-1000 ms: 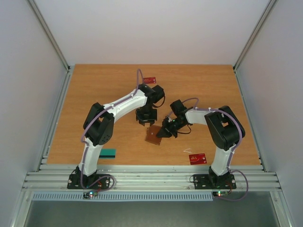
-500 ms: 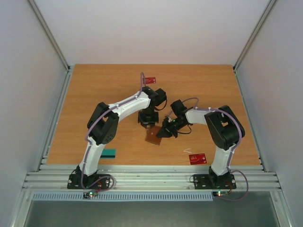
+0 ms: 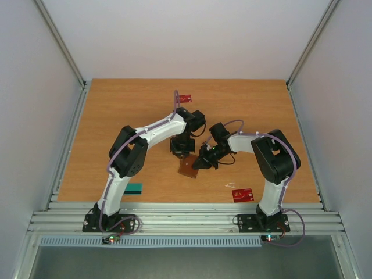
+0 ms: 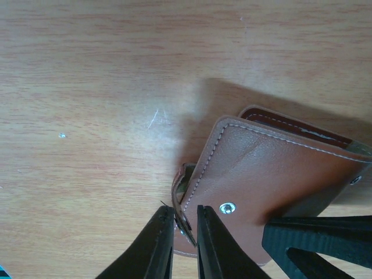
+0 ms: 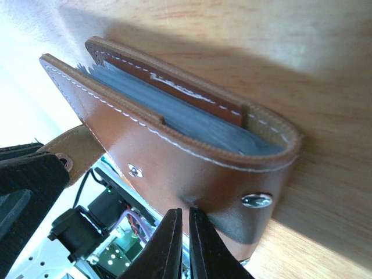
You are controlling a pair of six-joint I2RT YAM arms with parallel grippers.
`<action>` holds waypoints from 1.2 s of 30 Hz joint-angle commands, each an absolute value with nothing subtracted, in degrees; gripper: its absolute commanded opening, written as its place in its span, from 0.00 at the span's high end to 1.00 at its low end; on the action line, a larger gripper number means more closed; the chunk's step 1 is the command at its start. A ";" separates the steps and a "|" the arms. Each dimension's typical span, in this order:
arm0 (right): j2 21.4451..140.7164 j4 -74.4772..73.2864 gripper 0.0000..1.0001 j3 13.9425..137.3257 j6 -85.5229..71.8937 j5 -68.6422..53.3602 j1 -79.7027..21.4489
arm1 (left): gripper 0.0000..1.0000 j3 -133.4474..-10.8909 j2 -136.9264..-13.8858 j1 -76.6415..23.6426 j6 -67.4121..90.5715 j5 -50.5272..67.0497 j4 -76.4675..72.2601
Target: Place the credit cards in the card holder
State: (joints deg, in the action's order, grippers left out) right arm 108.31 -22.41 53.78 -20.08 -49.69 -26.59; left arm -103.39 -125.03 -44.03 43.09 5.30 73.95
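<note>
Card holder (image 3: 187, 168) of brown leather sat near the middle of the wooden surface (image 3: 116, 116), caught between the two arms and tilted, its mouth gaping so that the grey-blue lining (image 5: 192, 125) showed in the right wrist view; whether its lower edge rested on the wood could not be told. Left pincer (image 4: 183, 212) came at it from the far side, its black fingers (image 4: 157, 247) drawn nearly together and pinching the snap tab (image 4: 179, 195) at the holder's corner, just beside a small metal stud (image 4: 227, 207) on the outer face. Right pincer (image 5: 185, 214) reached in from the right, its fingers (image 5: 168, 247) closed tight on the edge of the front wall, close to another stud (image 5: 256, 200). Each wrist view caught the opposite pincer as a dark shape at the rim of the card holder. Three credit cards lay flat and well apart from it: one red card (image 3: 185, 98) toward the far side of the surface behind the left arm, a second red card (image 3: 242, 195) near the front edge beside the right arm, and a teal card (image 3: 135, 188) near the front edge just beside the left arm. No card could be made out inside the open pocket from these views
</note>
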 commanded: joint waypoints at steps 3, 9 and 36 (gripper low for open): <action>115.74 -24.97 0.92 50.27 -22.74 -37.88 -26.45 | 0.88 -104.78 -126.30 -44.30 43.08 3.44 74.60; 115.92 -24.88 0.92 50.44 -22.85 -37.97 -26.45 | 1.00 -104.52 -125.77 -44.31 42.63 3.91 73.89; 116.77 -22.55 0.94 50.90 -25.43 -38.48 -26.38 | 1.00 -102.28 -125.26 -46.13 34.68 6.60 72.13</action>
State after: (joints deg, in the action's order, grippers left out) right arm 109.69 -18.35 54.17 -20.97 -50.48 -26.57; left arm -101.27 -124.22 -45.41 36.56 6.15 70.85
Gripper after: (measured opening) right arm 0.064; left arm 0.009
